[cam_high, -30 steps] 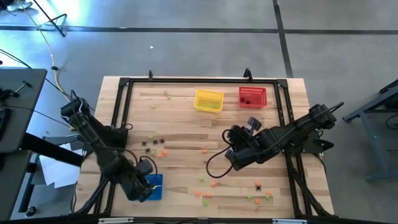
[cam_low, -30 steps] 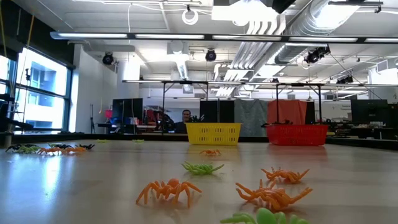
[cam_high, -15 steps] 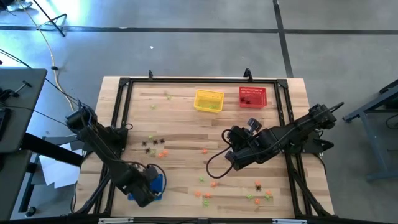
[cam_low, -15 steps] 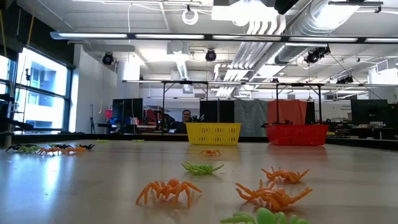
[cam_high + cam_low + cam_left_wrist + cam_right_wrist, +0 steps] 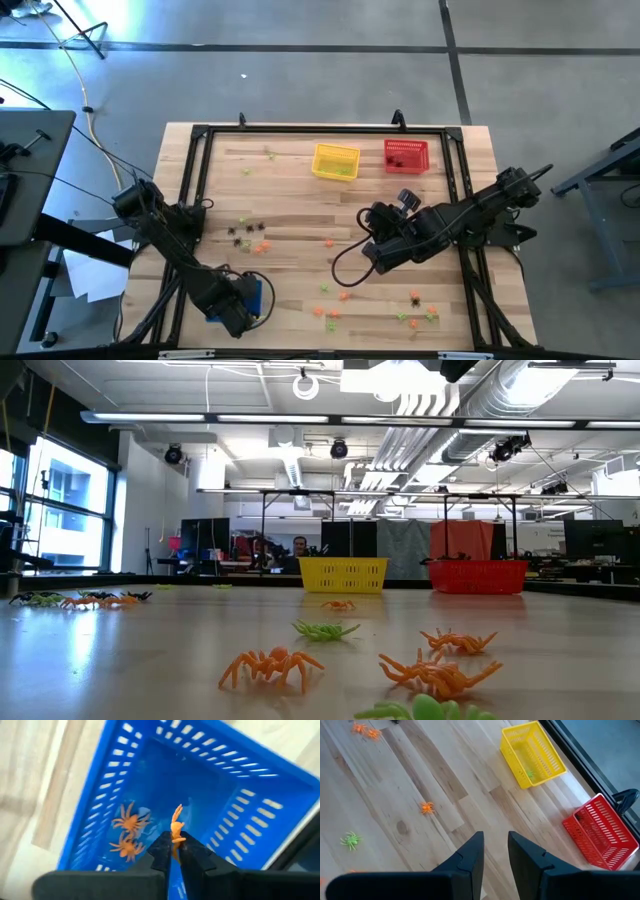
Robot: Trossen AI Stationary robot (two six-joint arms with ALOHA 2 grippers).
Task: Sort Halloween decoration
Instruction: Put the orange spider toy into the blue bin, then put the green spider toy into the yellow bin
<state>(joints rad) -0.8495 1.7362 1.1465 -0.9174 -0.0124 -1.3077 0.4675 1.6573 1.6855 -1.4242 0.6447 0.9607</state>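
The high view looks straight down on the whole pale wooden plank table (image 5: 300,215). The low view sits at tabletop height, facing the far edge's yellow mesh basket (image 5: 343,573) and red mesh basket (image 5: 477,575), which the high view shares. The left wrist view peers closely into a blue mesh basket (image 5: 235,810).

Counted 3 baskets: one blue basket (image 5: 240,815), one yellow basket (image 5: 335,148), one red basket (image 5: 406,142). Pincers: 2.

At the left pincer (image 5: 172,851) there were 3 orange spiders. One was the clamped spider (image 5: 176,822) between its fingers. The other two were loose spiders (image 5: 130,821) (image 5: 125,846) in the blue basket, just beyond the tips.

Ahead of the right pincer (image 5: 495,852), the worktop (image 5: 445,780) carried 3 orange strays (image 5: 426,808) (image 5: 358,728) (image 5: 373,734) in plain sight and 1 green spider (image 5: 351,840). 1 green basket spider (image 5: 530,773) sat in the yellow basket.
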